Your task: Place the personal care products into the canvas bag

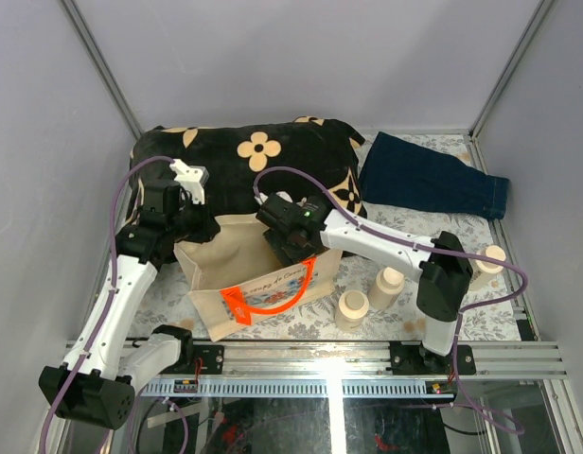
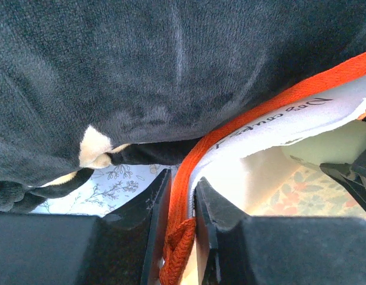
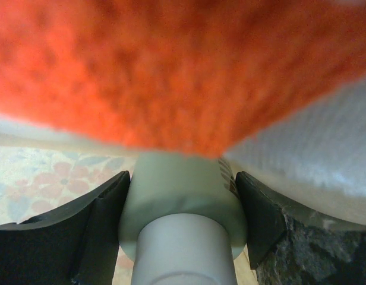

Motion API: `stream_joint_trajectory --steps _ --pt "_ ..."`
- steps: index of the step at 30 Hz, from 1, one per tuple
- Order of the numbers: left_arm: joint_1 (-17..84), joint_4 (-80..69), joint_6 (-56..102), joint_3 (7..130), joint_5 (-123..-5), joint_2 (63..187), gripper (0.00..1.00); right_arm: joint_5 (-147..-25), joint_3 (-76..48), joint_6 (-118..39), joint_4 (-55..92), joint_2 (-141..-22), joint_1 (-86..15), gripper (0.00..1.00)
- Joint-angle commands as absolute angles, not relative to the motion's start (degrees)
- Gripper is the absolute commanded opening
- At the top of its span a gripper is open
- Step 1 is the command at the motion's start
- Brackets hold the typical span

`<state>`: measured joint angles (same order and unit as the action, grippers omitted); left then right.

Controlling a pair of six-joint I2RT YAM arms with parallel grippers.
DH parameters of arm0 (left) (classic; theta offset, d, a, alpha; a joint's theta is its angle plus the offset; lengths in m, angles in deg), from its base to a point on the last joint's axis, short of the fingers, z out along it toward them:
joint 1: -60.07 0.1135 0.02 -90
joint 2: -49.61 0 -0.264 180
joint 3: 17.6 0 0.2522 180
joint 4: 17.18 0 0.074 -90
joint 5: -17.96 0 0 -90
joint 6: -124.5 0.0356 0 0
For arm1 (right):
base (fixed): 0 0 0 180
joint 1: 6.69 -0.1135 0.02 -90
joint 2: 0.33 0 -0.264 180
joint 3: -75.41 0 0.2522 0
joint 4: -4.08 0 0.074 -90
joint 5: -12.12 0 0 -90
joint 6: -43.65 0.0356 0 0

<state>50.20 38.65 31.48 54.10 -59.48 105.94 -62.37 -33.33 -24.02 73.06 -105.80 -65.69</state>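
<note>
One bottle (image 3: 183, 199) clamped in right hand (image 3: 182, 185), its end hidden by orange strap (image 3: 171, 71) | left hand (image 2: 183, 184) pinches canvas bag (image 2: 302, 119)

Robot lab test cell: plain grey panel walls (image 1: 301, 57), aluminium posts (image 1: 104, 68) at far corners, mounting rail (image 1: 301, 357) along near table edge.

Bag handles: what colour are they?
The handles are bright orange, seen best in the left wrist view.
</note>
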Motion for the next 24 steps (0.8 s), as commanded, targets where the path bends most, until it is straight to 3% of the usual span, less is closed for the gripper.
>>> stream_joint_trajectory --steps 1,4,6,11,19,22,24 --pt "50.7 36.4 31.8 53.7 -64.3 104.7 0.18 -57.5 -30.7 -24.6 77.9 -105.6 -65.0 0.0" --pt "50.7 36.5 31.9 53.6 -64.0 104.7 0.18 -58.3 -28.5 -24.7 77.0 -104.7 -65.0 0.0" --pt "50.7 36.5 31.9 53.6 -63.9 104.8 0.18 -58.5 -28.1 -24.8 76.8 -104.5 -65.0 0.06" --pt "50.7 36.5 31.9 53.7 -63.7 104.9 0.18 -58.9 -28.4 -25.1 76.4 -104.8 -65.0 0.53" --pt "50.7 36.3 31.8 53.4 -63.4 105.1 0.18 -55.6 -35.5 -24.9 78.1 -104.2 -65.0 0.68" --pt "50.7 35.7 31.7 53.3 -63.4 105.1 0.19 -54.3 -41.0 -25.3 80.0 -104.2 -65.0 0.84" --pt "50.7 35.2 31.6 53.1 -63.4 105.0 0.19 -54.5 -44.1 -26.0 81.1 -104.4 -65.0 0.89"
